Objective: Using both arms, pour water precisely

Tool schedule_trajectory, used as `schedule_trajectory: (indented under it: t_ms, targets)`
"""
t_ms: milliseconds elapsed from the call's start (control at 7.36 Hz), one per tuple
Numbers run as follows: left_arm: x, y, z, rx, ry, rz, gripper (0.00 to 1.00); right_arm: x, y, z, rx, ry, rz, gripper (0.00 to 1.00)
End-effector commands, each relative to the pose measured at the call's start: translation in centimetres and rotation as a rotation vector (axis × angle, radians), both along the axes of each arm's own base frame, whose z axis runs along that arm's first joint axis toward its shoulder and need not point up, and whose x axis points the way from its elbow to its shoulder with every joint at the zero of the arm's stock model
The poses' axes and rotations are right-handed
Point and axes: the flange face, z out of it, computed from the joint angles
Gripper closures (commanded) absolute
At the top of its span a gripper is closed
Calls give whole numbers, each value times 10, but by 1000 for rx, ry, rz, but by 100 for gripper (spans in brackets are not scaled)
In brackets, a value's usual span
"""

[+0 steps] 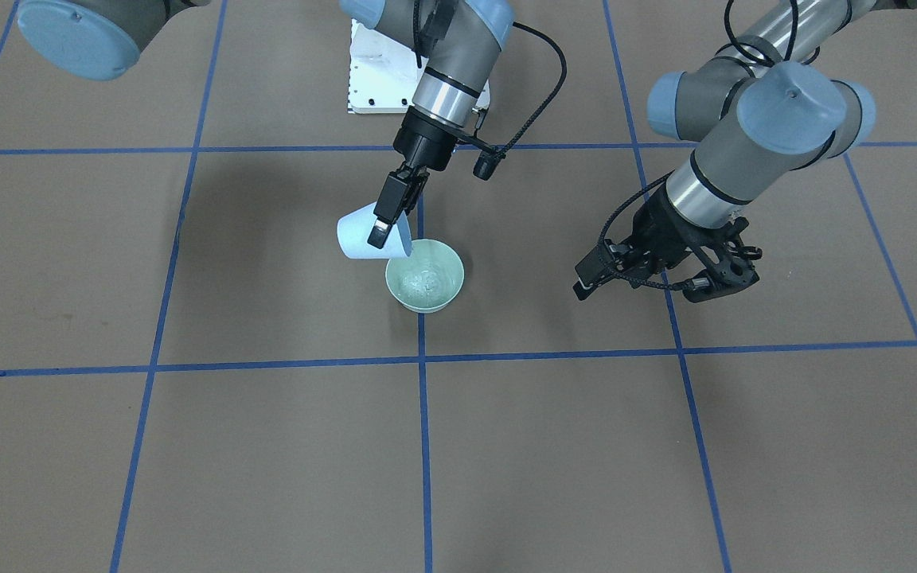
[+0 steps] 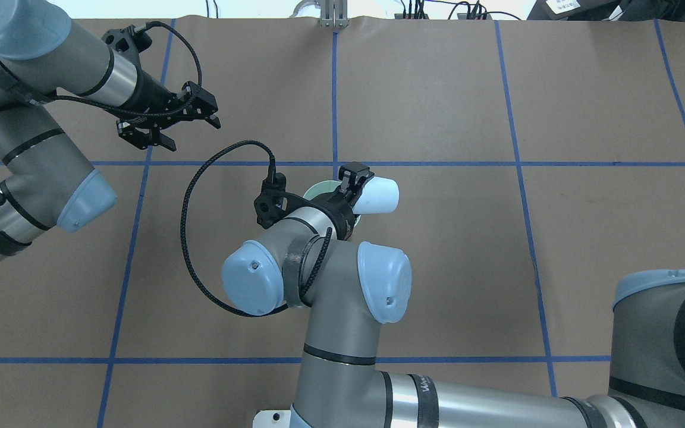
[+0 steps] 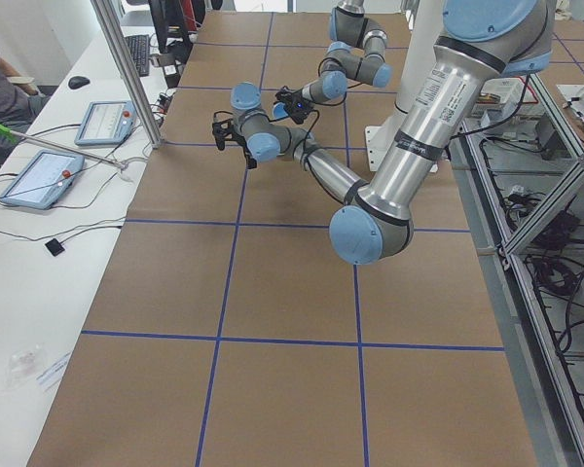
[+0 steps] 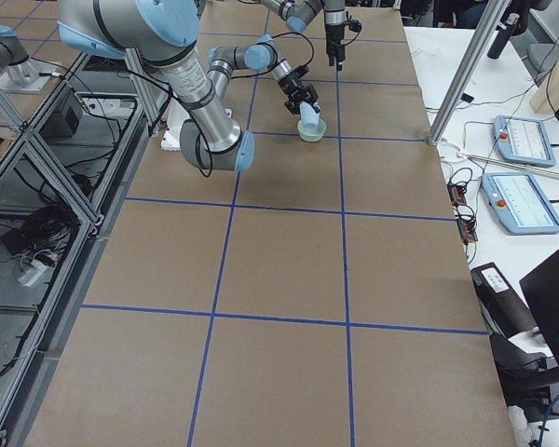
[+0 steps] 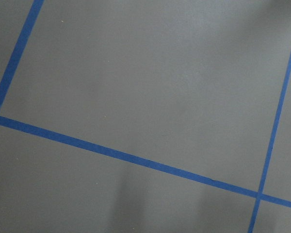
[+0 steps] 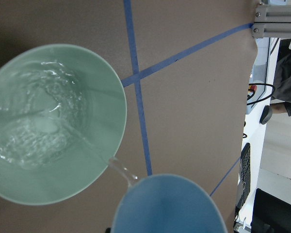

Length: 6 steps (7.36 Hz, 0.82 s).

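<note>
The right gripper [image 1: 384, 227] is clamped around the sides of a light blue cup [image 1: 355, 236] just above the centre of the front-facing view. One black finger [image 1: 387, 208] lies along the outside of the cup wall. The cup is tipped well over, with its mouth down towards a pale green bowl [image 1: 425, 275] that stands on the brown table [image 1: 267, 461]. The bowl sits on a blue tape line [image 1: 424, 446] that runs up the middle of the frame.

In the right wrist view the cup fills the lower centre and the bowl the left half. A thin stream of water [image 6: 120, 171] runs from the cup's lip over the bowl's near rim, and rippled water lies in the bowl. In the overhead view the cup shows right of centre, with only a sliver of the bowl visible behind the wrist.

The left gripper [image 2: 182, 128] hangs in the upper left of the overhead view, well apart from cup and bowl. Its fingers are spread and hold nothing. Its wrist camera shows only bare table and tape.
</note>
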Motion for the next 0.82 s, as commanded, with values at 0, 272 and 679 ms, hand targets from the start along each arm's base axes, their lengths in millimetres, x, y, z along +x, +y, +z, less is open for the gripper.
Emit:
schedule_trajectory:
  t_ms: [0,272,679]
  targets:
    - [1,-1,-8,10,7,0,0,22,7,22,-56,-267,185,82]
    - [2,-2,-12,13,9,0,0,63,7,61,-118,-665,308,91]
    - [3,-3,-18,15,11,0,0,163,-63,102,-262,-802,459,86]
